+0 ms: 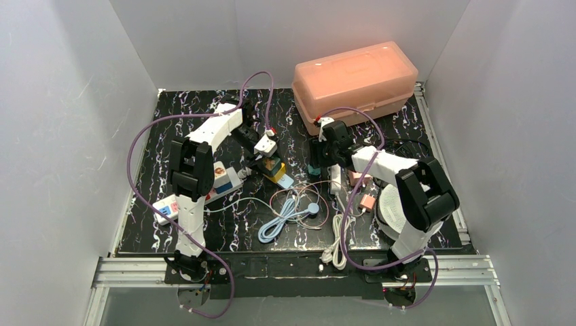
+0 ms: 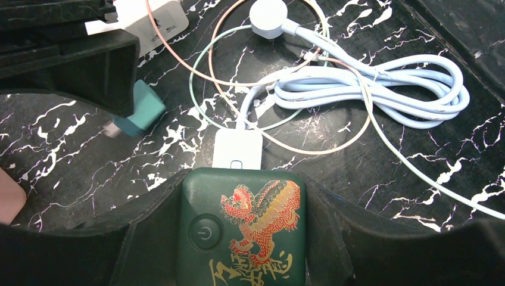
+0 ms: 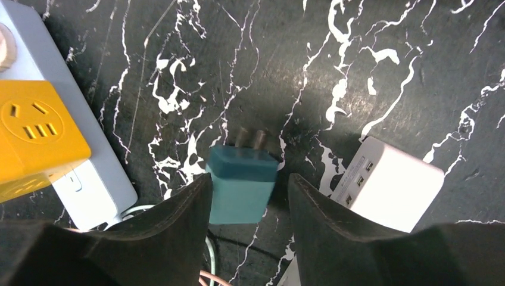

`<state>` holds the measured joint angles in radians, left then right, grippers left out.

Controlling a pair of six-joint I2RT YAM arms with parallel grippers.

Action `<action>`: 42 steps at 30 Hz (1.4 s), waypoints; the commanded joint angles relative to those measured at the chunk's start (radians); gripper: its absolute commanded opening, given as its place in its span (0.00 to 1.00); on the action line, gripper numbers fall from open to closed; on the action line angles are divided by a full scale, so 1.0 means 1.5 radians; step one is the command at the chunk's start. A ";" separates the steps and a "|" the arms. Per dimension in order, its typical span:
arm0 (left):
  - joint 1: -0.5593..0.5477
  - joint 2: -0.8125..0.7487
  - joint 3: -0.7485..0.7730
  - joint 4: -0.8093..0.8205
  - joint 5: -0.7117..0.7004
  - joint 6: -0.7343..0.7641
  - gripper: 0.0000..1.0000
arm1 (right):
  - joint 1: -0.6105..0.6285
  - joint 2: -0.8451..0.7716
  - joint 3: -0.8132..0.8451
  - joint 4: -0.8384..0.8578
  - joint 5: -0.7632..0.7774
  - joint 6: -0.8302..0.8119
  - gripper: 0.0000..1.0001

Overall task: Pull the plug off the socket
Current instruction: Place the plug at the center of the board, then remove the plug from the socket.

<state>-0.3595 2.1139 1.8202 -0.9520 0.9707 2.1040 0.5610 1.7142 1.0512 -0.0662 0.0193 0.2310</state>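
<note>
Right end effector (image 3: 248, 182) is open around a teal plug (image 3: 241, 190), prongs bare; left end effector (image 2: 241, 187) clamps a green cube (image 2: 241, 238).

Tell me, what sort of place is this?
Probably a robotics lab test cell: plain white walls box in a black marbled table, a left arm and right arm are bolted to its edge, and a power strip, charger and cables lie scattered for practice.

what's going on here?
The left arm's fingers clamp the green dragon-print adapter. The right arm's fingers are open around the teal plug. Its two prongs are bare and in no socket, so it looks pulled out. The yellow socket cube and white USB charger lie on either side of it.
</note>
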 commanded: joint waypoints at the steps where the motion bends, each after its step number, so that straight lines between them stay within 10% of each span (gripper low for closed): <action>1: -0.006 -0.005 -0.034 -0.293 -0.028 0.246 0.26 | 0.000 0.009 0.028 -0.018 -0.003 0.017 0.59; 8: -0.006 -0.015 -0.038 -0.279 -0.015 0.230 0.36 | 0.000 -0.031 0.015 -0.011 0.026 0.013 0.61; 12: -0.006 -0.026 -0.025 -0.260 0.003 0.188 0.98 | 0.002 -0.095 -0.023 0.046 -0.061 -0.009 0.65; 23: 0.022 -0.110 -0.006 -0.230 0.072 0.068 0.98 | 0.124 -0.114 -0.108 0.218 -0.090 -0.142 0.84; 34: 0.174 -0.276 -0.089 0.136 0.183 -0.561 0.98 | 0.178 -0.052 -0.128 0.385 -0.076 -0.180 0.87; 42: 0.200 -0.341 -0.099 0.274 0.059 -0.900 0.98 | 0.201 0.037 -0.111 0.455 -0.063 -0.207 0.89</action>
<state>-0.0666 1.6669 1.6760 -0.5640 1.1091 1.0637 0.8452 1.7302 0.8639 0.4870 -0.0978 -0.0391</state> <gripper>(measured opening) 0.981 0.883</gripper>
